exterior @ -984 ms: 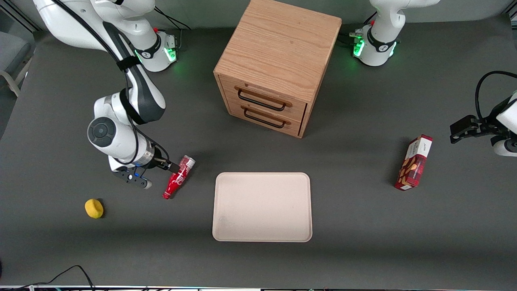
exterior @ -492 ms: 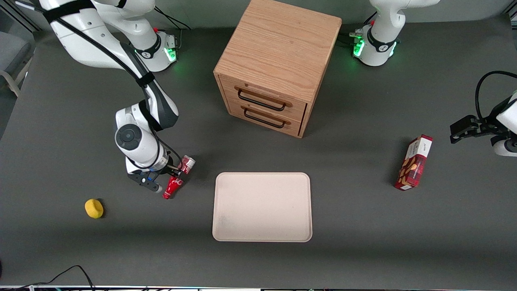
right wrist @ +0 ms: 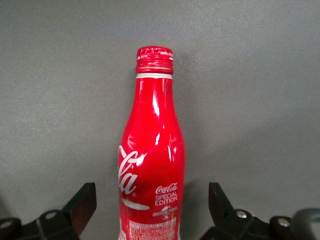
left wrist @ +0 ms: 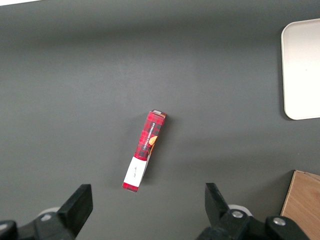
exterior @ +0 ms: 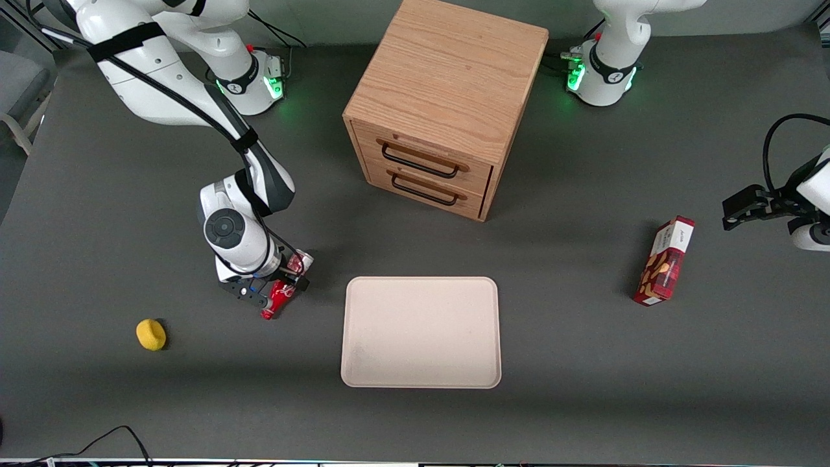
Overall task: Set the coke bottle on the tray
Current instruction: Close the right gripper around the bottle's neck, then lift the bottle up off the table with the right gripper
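The coke bottle is a slim red bottle lying on its side on the dark table, beside the tray at the working arm's end. The right wrist view shows its red cap, white script and body. My right gripper is down over the bottle's middle and is open. One finger stands on each side of the body with a gap, not touching it. The beige tray lies flat and bears nothing; a corner of it shows in the left wrist view.
A wooden two-drawer cabinet stands farther from the front camera than the tray. A yellow round object lies near the working arm's end. A red snack box lies toward the parked arm's end and shows in the left wrist view.
My right arm has come straight down over the bottle; the open gripper now straddles its middle. The bottle has not moved.
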